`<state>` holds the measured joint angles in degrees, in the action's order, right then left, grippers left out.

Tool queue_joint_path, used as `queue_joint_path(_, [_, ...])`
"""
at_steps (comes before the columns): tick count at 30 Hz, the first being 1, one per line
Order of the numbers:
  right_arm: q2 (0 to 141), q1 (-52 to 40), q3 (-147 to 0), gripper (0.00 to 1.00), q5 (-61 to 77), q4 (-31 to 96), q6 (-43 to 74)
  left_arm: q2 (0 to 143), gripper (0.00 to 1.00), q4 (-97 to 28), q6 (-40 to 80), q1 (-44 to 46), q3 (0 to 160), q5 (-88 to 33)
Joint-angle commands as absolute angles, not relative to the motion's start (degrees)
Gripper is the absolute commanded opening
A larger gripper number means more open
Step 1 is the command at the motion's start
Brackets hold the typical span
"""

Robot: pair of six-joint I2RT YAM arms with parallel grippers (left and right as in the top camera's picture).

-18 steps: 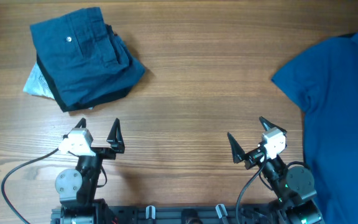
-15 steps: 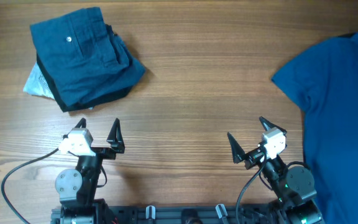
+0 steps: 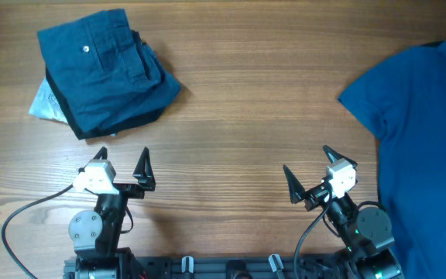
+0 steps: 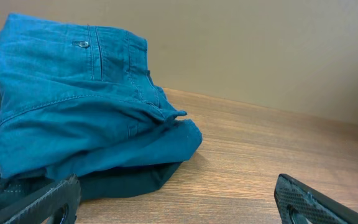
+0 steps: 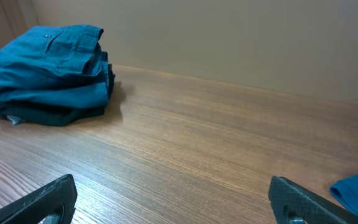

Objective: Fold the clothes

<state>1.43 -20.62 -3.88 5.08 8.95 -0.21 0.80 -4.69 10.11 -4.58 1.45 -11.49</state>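
Folded teal trousers (image 3: pixel 99 70) lay on the far left corner of the wooden table (image 3: pixel 238 101). A blue shirt (image 3: pixel 428 139) lay spread over its right edge. Along the table's near edge, the left gripper (image 3: pixel 123 155) and right gripper (image 3: pixel 305 159) sat with jaws wide apart, well clear of both garments.

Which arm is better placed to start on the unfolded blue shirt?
Right. The shirt lies spread beside the right gripper, whose jaws stand open and empty. The left gripper sits farther away, by the folded trousers.
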Motion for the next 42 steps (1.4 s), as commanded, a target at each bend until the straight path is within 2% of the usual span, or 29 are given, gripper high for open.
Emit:
queue_joint_path(1, [1.0,-20.4,-4.0,1.00,5.6,8.8,0.4,0.2,1.00,-4.5,9.4,-4.7,1.0,-12.2])
queue_joint_path(19, [1.0,-20.4,-4.0,1.00,5.6,8.8,0.4,0.2,1.00,-4.4,9.4,-4.7,1.0,-12.2])
queue_joint_path(23, [1.0,-20.4,-4.0,1.00,4.7,6.9,-0.2,0.2,1.00,-4.4,9.7,-4.7,1.0,-15.7])
queue_joint_path(27, [1.0,-20.4,-4.0,1.00,15.9,7.8,14.9,0.8,1.00,-4.2,17.6,-4.7,1.0,-18.8])
queue_joint_path(29, [1.1,-20.4,-3.9,0.99,17.3,7.4,20.5,2.4,1.00,-4.0,22.9,-4.7,1.0,-20.7])
queue_joint_path(32, [1.1,-20.4,-4.6,1.00,17.9,3.5,21.0,4.0,0.99,-4.1,25.4,-4.7,1.8,-23.1])
queue_joint_path(37, [5.1,-20.4,-12.4,1.00,17.9,2.9,22.7,8.9,0.99,-10.2,25.4,-4.7,12.7,-20.4])
queue_joint_path(42, [23.9,-20.4,-26.3,0.99,17.0,13.0,20.9,24.4,0.99,-23.7,25.3,-4.7,31.9,-16.4])
